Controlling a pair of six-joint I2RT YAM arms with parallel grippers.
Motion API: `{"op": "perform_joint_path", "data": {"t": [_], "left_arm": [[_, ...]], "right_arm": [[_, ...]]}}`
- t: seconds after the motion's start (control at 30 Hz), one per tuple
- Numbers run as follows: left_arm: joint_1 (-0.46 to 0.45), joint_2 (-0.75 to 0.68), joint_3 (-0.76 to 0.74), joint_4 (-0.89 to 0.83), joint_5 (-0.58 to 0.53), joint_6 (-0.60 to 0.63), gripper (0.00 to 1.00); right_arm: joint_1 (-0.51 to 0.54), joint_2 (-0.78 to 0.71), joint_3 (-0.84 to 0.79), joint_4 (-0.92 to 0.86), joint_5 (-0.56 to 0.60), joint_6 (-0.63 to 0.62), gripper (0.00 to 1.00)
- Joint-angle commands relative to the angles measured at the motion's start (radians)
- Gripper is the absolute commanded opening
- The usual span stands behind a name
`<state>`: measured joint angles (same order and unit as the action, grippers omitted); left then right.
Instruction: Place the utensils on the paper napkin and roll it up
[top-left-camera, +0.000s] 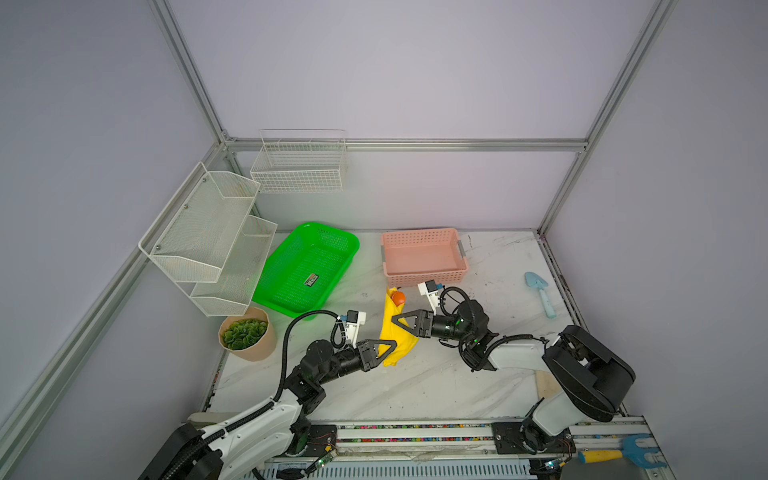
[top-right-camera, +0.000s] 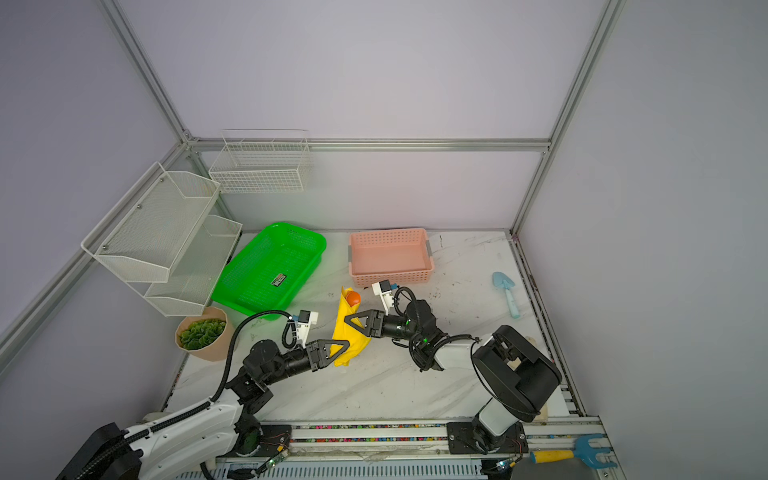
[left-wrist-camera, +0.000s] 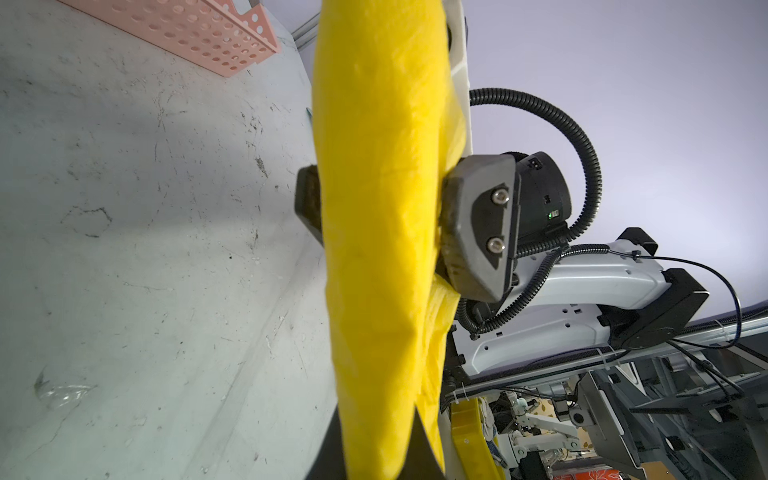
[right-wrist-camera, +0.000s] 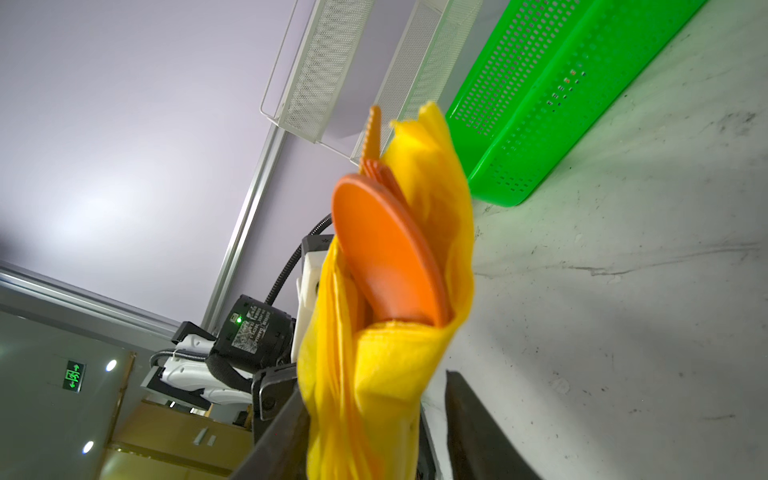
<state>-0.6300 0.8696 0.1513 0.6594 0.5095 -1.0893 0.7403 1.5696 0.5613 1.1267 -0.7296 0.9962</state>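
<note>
The paper napkin (top-left-camera: 395, 332) (top-right-camera: 347, 332) is a yellow roll lifted over the table's middle, between both grippers. The utensils stick out of its far end: an orange spoon bowl (top-left-camera: 399, 297) (right-wrist-camera: 386, 253) and a fork tip (right-wrist-camera: 374, 133). My left gripper (top-left-camera: 392, 347) (left-wrist-camera: 374, 457) is shut on the near part of the roll (left-wrist-camera: 382, 208). My right gripper (top-left-camera: 397, 322) (right-wrist-camera: 374, 436) straddles the roll further along. It stands open, with a gap between one finger (right-wrist-camera: 469, 415) and the paper (right-wrist-camera: 386, 374).
A pink basket (top-left-camera: 424, 257) stands just behind the roll, a green basket (top-left-camera: 307, 270) to its left. A white mesh rack (top-left-camera: 208, 241), a wire basket (top-left-camera: 297, 166) and a potted plant (top-left-camera: 247, 332) are on the left. A light-blue trowel (top-left-camera: 540, 293) and a blue rake (top-left-camera: 619, 454) lie right.
</note>
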Motion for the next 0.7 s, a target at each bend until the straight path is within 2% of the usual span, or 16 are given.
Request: {"op": "perform_joint_path", "data": {"t": [0.0, 0.17, 0.43, 0.5, 0.63, 0.67], "left_arm": [[-0.004, -0.022, -0.006, 0.023, -0.011, 0.005, 0.09], [-0.004, -0.019, 0.000, 0.053, 0.001, -0.009, 0.09], [-0.005, 0.014, 0.005, 0.113, 0.012, -0.026, 0.09], [-0.005, 0.025, 0.005, 0.125, 0.015, -0.027, 0.09], [-0.006, 0.035, 0.004, 0.135, 0.017, -0.029, 0.09], [-0.006, 0.034, 0.004, 0.135, 0.017, -0.028, 0.09]], "right_arm": [[-0.002, -0.024, 0.030, 0.044, -0.043, -0.010, 0.55], [-0.002, -0.010, 0.053, 0.049, -0.077, -0.017, 0.62], [0.005, 0.027, 0.089, 0.101, -0.102, 0.014, 0.63], [0.007, 0.036, 0.090, 0.113, -0.101, 0.022, 0.57], [0.007, 0.043, 0.088, 0.123, -0.088, 0.027, 0.29], [0.007, 0.046, 0.086, 0.123, -0.086, 0.027, 0.25]]}}
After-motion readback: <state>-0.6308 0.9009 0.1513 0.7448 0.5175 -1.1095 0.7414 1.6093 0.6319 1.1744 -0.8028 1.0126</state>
